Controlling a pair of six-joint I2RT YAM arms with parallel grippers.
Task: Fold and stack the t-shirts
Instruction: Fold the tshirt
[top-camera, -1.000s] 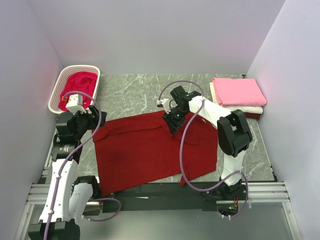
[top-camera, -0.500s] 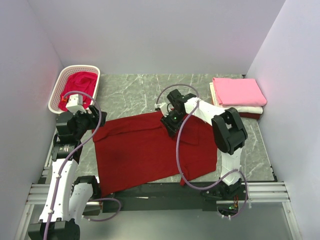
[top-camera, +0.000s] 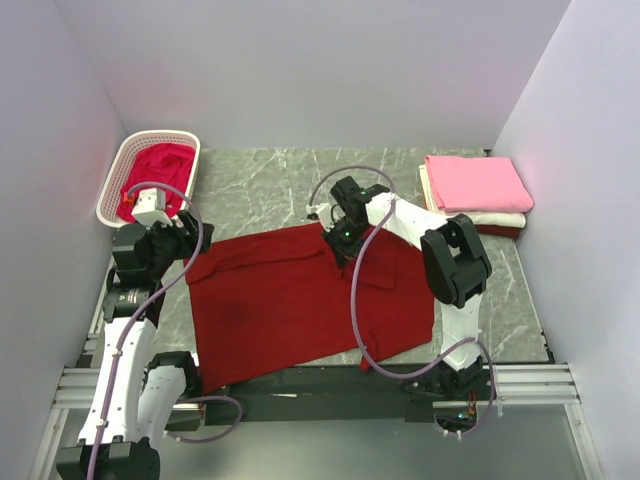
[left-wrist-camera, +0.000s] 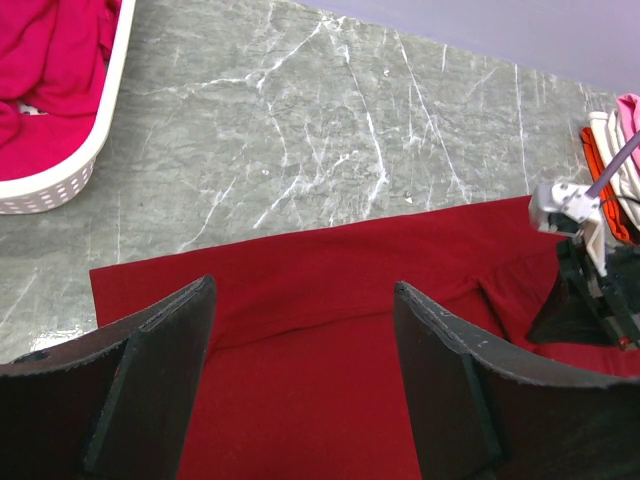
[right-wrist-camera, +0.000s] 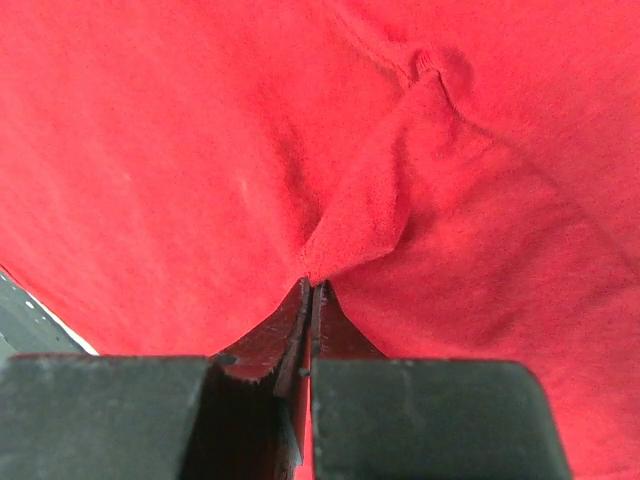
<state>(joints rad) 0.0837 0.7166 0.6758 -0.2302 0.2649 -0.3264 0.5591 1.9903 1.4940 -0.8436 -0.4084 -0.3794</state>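
The right gripper (right-wrist-camera: 310, 288) has its two fingers pressed tight together. They pinch a little ridge of the dark red t-shirt (right-wrist-camera: 200, 150) at their tips. The fingers hide how much cloth is inside the pinch.

The left gripper (left-wrist-camera: 302, 300) has its fingers wide apart, with nothing between them. It hangs over the shirt's far left corner, well above the cloth.

The dark red t-shirt lies spread out in the middle of the grey table (top-camera: 260, 185). The right arm (top-camera: 455, 265) and its purple cable (top-camera: 357, 310) cross over it and cover part of it.

At the far left, a white basket (top-camera: 112, 185) holds a bunched-up crimson t-shirt (top-camera: 160, 163). The left arm (top-camera: 140, 255) blocks the basket's near end.

At the far right, a folded pink t-shirt (top-camera: 478, 183) sits on a folded white t-shirt (top-camera: 497, 219). Only a thin strip shows under them, too little to make out.
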